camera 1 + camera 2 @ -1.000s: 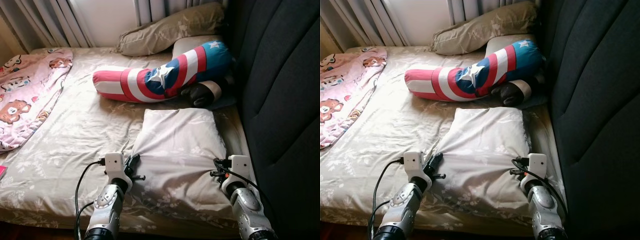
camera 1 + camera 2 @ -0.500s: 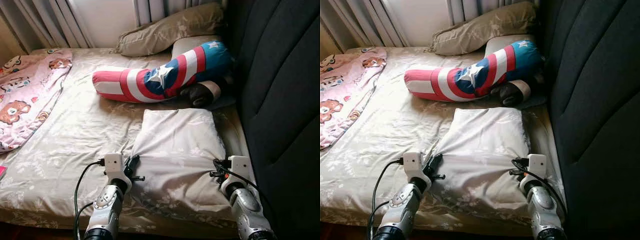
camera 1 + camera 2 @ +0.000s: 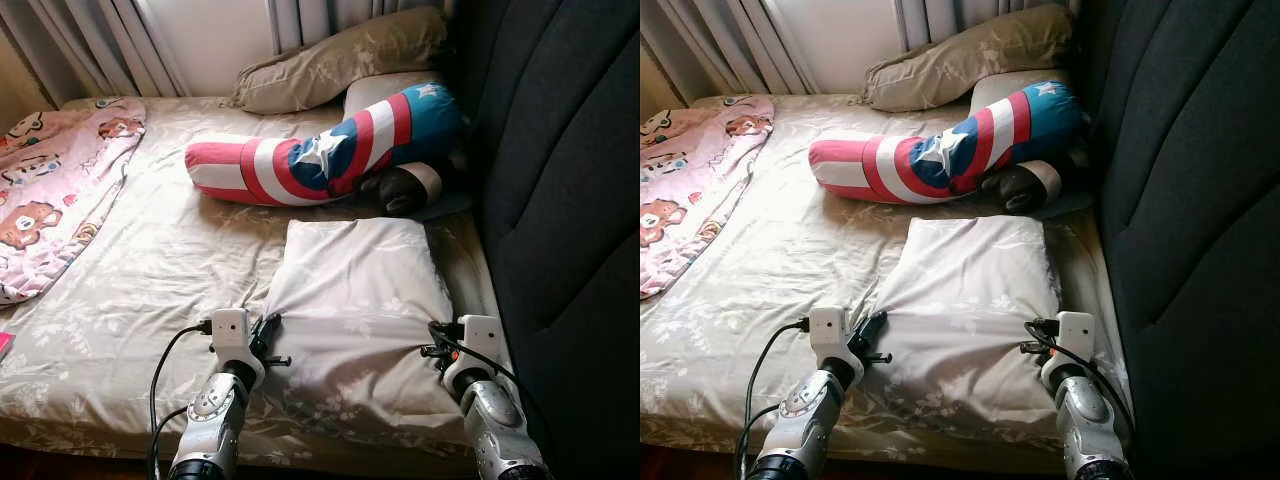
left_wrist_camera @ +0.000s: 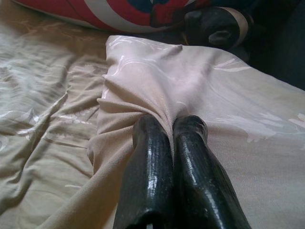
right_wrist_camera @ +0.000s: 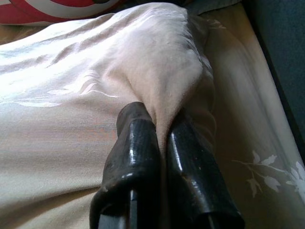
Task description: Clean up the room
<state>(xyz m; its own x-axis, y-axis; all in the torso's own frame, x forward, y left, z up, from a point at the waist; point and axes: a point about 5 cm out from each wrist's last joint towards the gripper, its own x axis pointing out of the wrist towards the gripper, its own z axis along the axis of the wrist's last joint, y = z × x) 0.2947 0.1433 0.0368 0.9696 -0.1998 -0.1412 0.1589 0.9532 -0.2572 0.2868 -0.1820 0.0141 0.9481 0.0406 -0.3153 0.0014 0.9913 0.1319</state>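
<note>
On a bed dressed in a beige floral sheet (image 3: 150, 270), we pinch the left and right sides of a pale cream pillow (image 3: 355, 290): left gripper (image 4: 169, 125) and right gripper (image 5: 159, 119) clamped on its fabric. Beyond the pillow lies a red, white and blue star-printed bolster (image 3: 330, 150).

You are looking at a home bedroom: a bed (image 3: 150, 250) in floral sheets, pillows (image 3: 340, 60) near a dark padded headboard (image 3: 560, 180), curtains (image 3: 90, 45), and a pink teddy-bear blanket (image 3: 50, 190).
</note>
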